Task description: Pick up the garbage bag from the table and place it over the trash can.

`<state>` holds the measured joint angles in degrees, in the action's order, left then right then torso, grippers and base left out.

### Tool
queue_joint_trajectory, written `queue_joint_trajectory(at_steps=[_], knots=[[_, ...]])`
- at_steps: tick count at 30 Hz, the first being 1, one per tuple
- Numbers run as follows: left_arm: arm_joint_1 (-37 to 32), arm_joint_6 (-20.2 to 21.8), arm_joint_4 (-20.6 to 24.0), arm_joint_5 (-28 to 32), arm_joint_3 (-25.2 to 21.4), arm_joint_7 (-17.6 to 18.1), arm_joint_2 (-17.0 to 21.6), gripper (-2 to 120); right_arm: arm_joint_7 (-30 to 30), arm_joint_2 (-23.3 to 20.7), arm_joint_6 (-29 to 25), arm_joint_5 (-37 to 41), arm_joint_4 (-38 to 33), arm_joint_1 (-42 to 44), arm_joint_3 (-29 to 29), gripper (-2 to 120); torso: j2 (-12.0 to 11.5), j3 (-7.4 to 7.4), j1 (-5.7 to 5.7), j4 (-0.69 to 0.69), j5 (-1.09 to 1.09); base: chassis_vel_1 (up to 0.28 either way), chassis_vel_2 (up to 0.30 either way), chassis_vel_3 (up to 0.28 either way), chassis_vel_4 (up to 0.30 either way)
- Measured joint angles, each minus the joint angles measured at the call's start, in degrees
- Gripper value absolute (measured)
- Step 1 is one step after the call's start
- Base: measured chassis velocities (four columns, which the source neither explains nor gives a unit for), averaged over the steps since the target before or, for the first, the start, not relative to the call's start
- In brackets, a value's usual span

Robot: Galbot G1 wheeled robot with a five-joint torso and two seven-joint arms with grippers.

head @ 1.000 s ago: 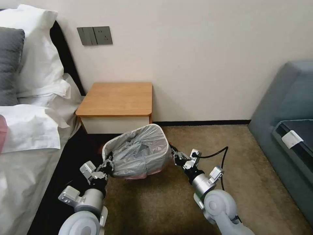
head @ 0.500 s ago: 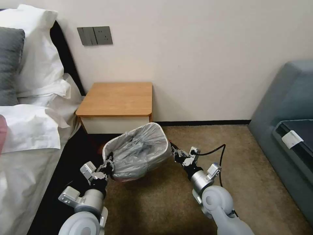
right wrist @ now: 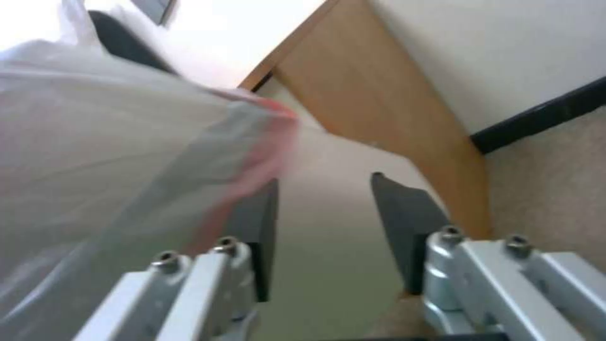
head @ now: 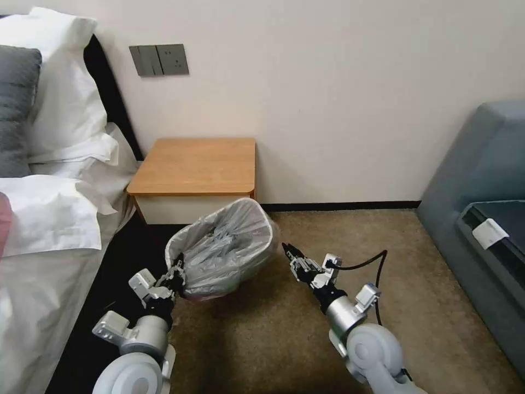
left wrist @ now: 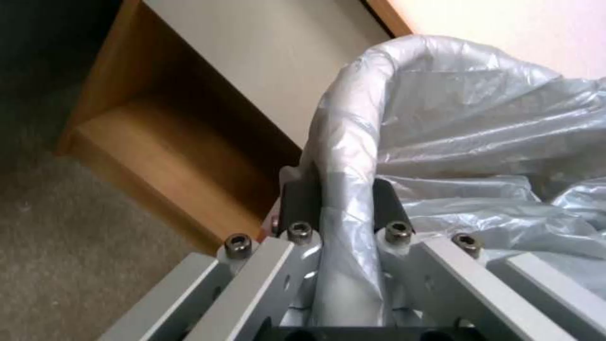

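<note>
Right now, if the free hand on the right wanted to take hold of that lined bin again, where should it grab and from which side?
Probably the rolled top rim of the trash can on its right side, coming in from the right. The garbage bag is folded over a firm lip there, thin enough to pinch, as the left hand does opposite. The right hand hangs open just beside it.

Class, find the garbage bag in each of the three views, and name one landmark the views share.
Head view: garbage bag lower centre, lining the trash can.
Left wrist view: bag over the rim, pinched by the left end effector.
Right wrist view: bag beside the right end effector.
Shared landmark: the table.
</note>
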<state>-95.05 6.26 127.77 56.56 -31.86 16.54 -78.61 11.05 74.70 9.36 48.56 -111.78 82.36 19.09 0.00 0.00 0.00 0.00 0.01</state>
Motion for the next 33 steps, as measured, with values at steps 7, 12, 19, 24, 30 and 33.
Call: queue_joint_trajectory(at_steps=[7, 12, 19, 24, 30, 33], knots=[[-0.7, -0.34, -0.72, -5.06, -0.2, -1.86, 0.21, 5, -4.55, -7.12, 0.17, 10.8, -11.77, 1.35, 3.76, 68, 0.01, 0.0, 0.0, -0.03, -0.02, 0.0, 0.0, 0.0, 0.0], [-1.9, -2.08, -2.24, -16.3, 1.03, -6.77, 1.12, 5, -5.66, -18.22, 5.06, 15.58, -19.89, -11.6, -3.5, 80, 0.0, 0.0, 0.0, 0.0, 0.0, 0.0, 0.0, 0.0, 0.0], [-2.58, -2.42, -2.56, -26.14, 2.18, -9.03, 1.59, 5, 2.97, -24.09, 5.18, -6.34, -12.77, -37.98, -31.04, 52, 0.0, 0.01, 0.0, 0.02, -0.02, 0.0, 0.0, 0.0, 0.0], [-3.21, -2.27, -2.22, -28.49, 1.71, -9.41, 1.71, 5, 7.51, -22.71, 4.92, -22.42, -8.62, -45.15, -40.82, 37, 0.0, 0.01, 0.0, 0.02, -0.02, 0.0, 0.0, 0.0, 0.0], [-3.98, -2.26, -1.37, -30.75, 0.15, -10.53, 1.92, 5, 13.99, -21.55, 5.31, -36.99, -3.7, -50.79, -47.98, 15, 0.0, 0.01, 0.0, 0.0, -0.02, 0.0, 0.0, 0.0, 0.0], [-4.08, -2.29, -1.12, -31.83, -0.06, -10.74, 1.92, 5, 14.87, -20.72, 5.28, -39.8, -1.83, -52.53, -49.47, 5, 0.0, 0.01, 0.0, -0.01, -0.02, 0.0, 0.0, 0.0, 0.0]])
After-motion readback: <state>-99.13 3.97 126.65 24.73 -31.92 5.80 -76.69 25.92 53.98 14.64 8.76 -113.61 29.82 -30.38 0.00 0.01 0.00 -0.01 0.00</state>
